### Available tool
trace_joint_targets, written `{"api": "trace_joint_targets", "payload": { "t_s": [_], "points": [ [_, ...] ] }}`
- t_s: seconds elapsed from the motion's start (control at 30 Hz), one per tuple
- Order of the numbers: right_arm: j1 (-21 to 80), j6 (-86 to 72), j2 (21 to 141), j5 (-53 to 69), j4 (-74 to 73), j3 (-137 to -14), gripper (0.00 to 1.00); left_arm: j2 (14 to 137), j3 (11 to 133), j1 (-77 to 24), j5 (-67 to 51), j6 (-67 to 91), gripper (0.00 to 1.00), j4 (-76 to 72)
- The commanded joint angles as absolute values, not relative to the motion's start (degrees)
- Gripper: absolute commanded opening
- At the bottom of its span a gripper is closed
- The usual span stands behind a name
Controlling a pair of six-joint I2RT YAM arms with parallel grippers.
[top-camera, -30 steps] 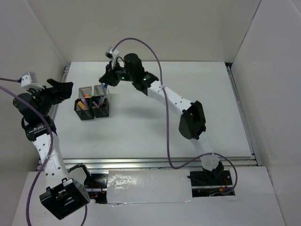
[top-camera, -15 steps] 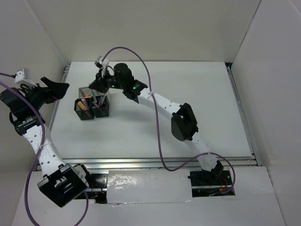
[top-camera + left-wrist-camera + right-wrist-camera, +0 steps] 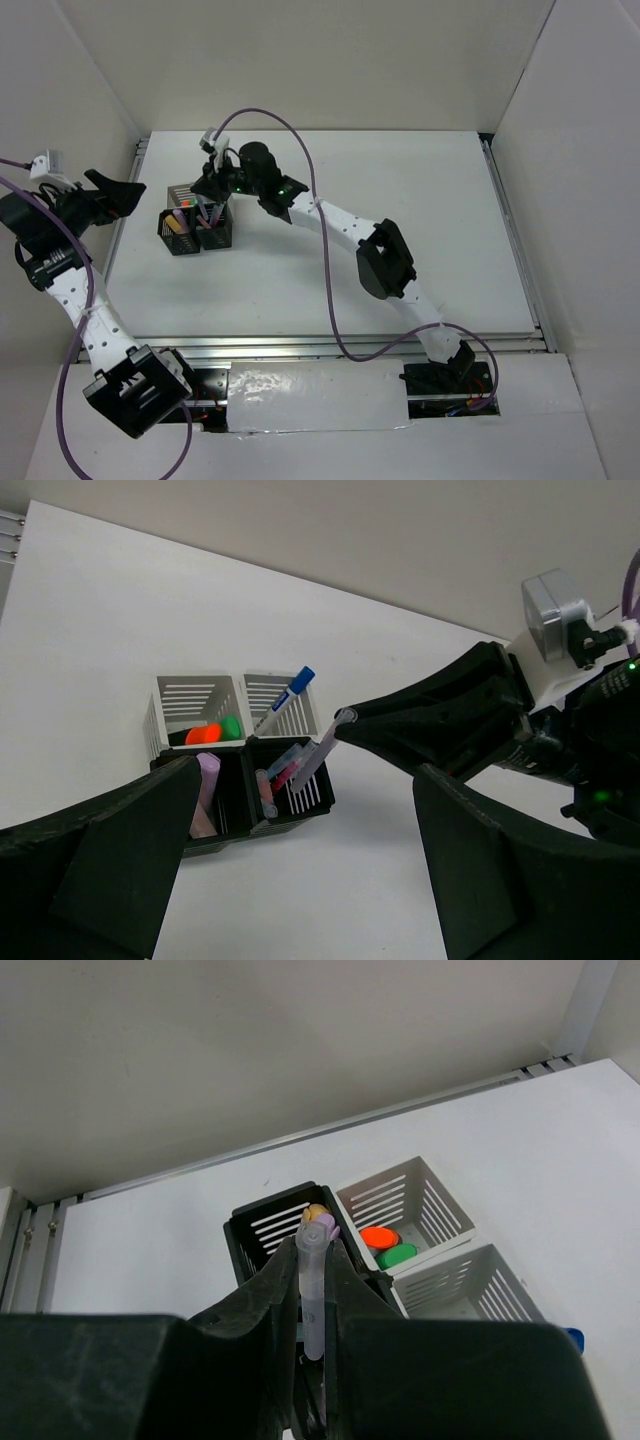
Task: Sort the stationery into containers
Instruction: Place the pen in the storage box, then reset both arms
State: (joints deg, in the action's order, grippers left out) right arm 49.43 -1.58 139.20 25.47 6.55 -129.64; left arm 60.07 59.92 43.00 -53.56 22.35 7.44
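Four mesh cups [image 3: 240, 765] stand clustered, also in the top view [image 3: 176, 238]. The back-left grey cup [image 3: 180, 705] holds orange and green markers. The back-right grey cup [image 3: 262, 692] holds a white blue-capped pen [image 3: 285, 698]. The front-left black cup [image 3: 228, 825] holds yellow and purple highlighters. The front-right black cup [image 3: 310, 798] holds several pens. My right gripper [image 3: 314, 1270] is shut on a thin grey pen [image 3: 313, 1305], its lower end slanting over the front-right black cup [image 3: 208, 197]. My left gripper [image 3: 310, 880] is open and empty, left of the cups [image 3: 125, 192].
White walls close in the table on the left, back and right. A metal rail [image 3: 130, 175] runs along the left table edge close to the cups. The right arm [image 3: 340, 215] stretches across the middle of the table.
My right gripper has moved left and down with the grey pen, from beside the cups to over them. My left arm has shifted slightly to the left.
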Motion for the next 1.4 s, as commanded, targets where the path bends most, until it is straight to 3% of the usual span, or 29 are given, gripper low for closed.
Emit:
{"api": "trace_joint_targets", "payload": {
  "t_s": [0.0, 0.23, 0.33, 0.37, 0.47, 0.77, 0.9, 1.03, 1.17, 1.37],
  "points": [
    [50.3, -0.6, 141.0, 24.3, 10.7, -130.5, 0.00, 59.8, 61.5, 43.8, -55.7, 21.1, 0.99, 6.6],
    [50.8, 2.7, 141.6, 22.5, 10.6, -129.9, 0.05, 61.7, 62.5, 44.0, -56.4, 18.9, 0.99, 8.9],
    [51.1, 3.1, 141.8, 22.8, 9.7, -129.4, 0.18, 62.6, 63.3, 43.9, -56.0, 17.4, 0.99, 10.6],
    [51.2, 3.1, 141.9, 23.1, 9.4, -129.2, 0.33, 62.8, 63.5, 44.1, -56.0, 17.0, 0.99, 10.8],
    [51.4, 2.3, 141.2, 23.0, 8.5, -128.8, 0.57, 63.2, 63.8, 43.9, -55.5, 16.4, 0.99, 10.5],
    [49.8, -2.9, 130.7, 20.8, 2.5, -128.1, 0.70, 70.2, 73.7, 38.5, -47.1, 6.2, 0.99, 23.2],
    [45.0, -6.3, 122.2, 20.6, -6.0, -128.4, 0.75, 71.5, 76.7, 29.1, -42.3, -1.8, 0.99, 27.4],
    [36.3, -4.0, 111.1, 19.2, -22.5, -126.6, 0.78, 73.7, 78.7, 15.3, -28.6, -6.4, 0.99, 30.1],
    [24.7, -0.6, 95.6, 17.9, -27.2, -107.6, 0.80, 82.6, 84.1, 4.8, -24.3, -6.1, 0.99, 35.7],
    [6.4, 5.4, 76.9, 14.9, -26.0, -82.2, 0.83, 84.8, 81.8, 0.5, -21.6, -1.0, 0.99, 28.8]
  ]
}}
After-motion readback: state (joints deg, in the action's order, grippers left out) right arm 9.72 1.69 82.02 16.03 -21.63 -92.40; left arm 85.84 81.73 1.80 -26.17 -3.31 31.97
